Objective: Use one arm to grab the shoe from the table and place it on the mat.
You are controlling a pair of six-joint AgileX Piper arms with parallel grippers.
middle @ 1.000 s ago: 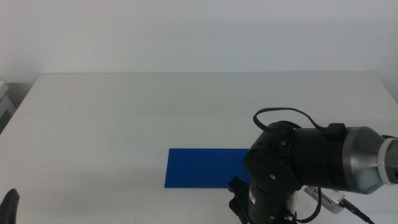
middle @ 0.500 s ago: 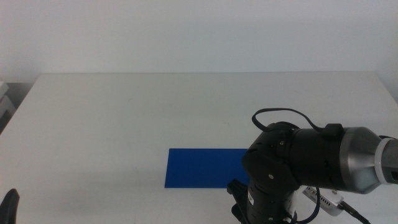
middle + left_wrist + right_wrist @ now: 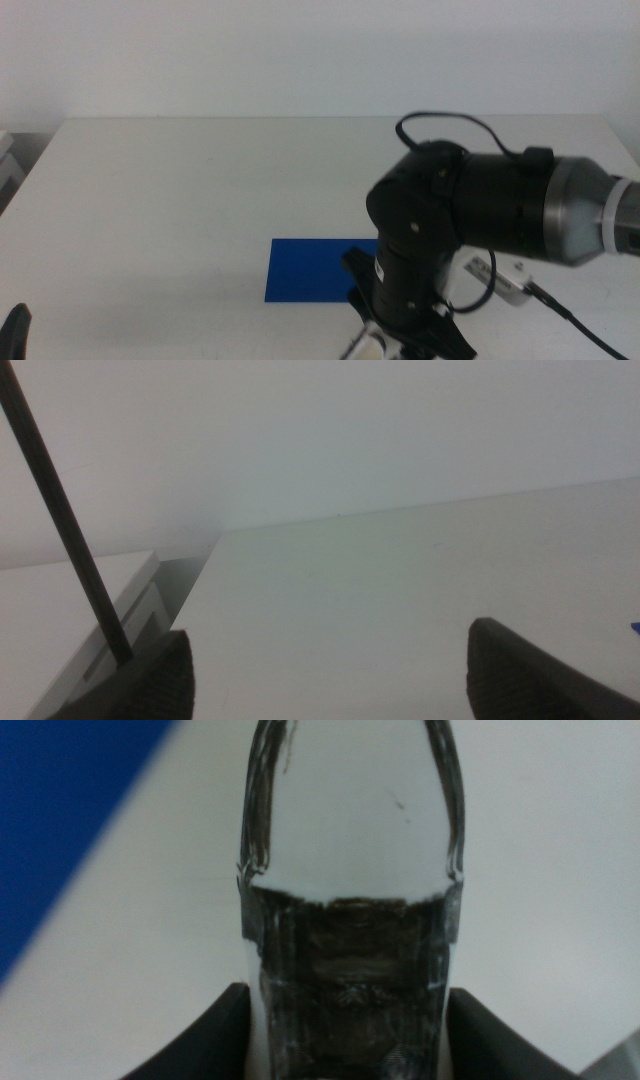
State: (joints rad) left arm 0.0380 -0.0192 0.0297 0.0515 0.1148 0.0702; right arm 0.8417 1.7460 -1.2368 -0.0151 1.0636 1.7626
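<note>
The white shoe [image 3: 350, 840] with black and grey patches stands between the two dark jaws of my right gripper [image 3: 345, 1020], which is shut on it just above the white table [image 3: 560, 840]. A corner of the deep-blue mat [image 3: 60, 830] lies right beside the shoe. From the middle view, the big black right arm [image 3: 450, 230] leans over the mat's [image 3: 310, 270] right end. A white bit of the shoe [image 3: 362, 346] peeks out beneath the arm. My left gripper [image 3: 15, 330] waits at the bottom left corner, with its jaws wide apart in the left wrist view [image 3: 330, 670].
A white box [image 3: 8, 160] sits past the table's left edge and shows also in the left wrist view [image 3: 90, 620], crossed by a black cable [image 3: 60, 520]. A small white unit with a cable [image 3: 505, 280] hangs on the right arm.
The right arm has risen and swung left, over the mat's right end. A white bit of the shoe now shows under it.
</note>
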